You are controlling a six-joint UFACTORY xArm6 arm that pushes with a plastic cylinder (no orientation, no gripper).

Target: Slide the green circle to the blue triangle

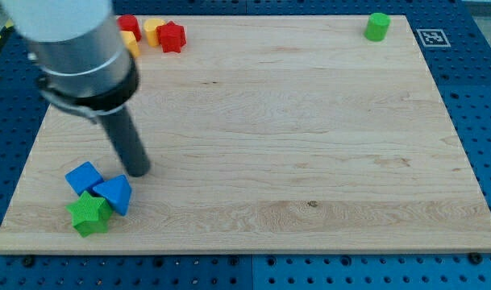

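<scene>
Green circle (377, 26), upper right, looks light and slippery, so we'd push its right side; no gripper, our tip (137, 170) sits above blue triangle (114, 194)

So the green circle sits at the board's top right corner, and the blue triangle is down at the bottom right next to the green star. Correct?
Not quite. The camera view shows the blue triangle at the view's bottom left, not bottom right, touching the green star with my tip just above it. The green circle is indeed at the board's top right corner.
</scene>
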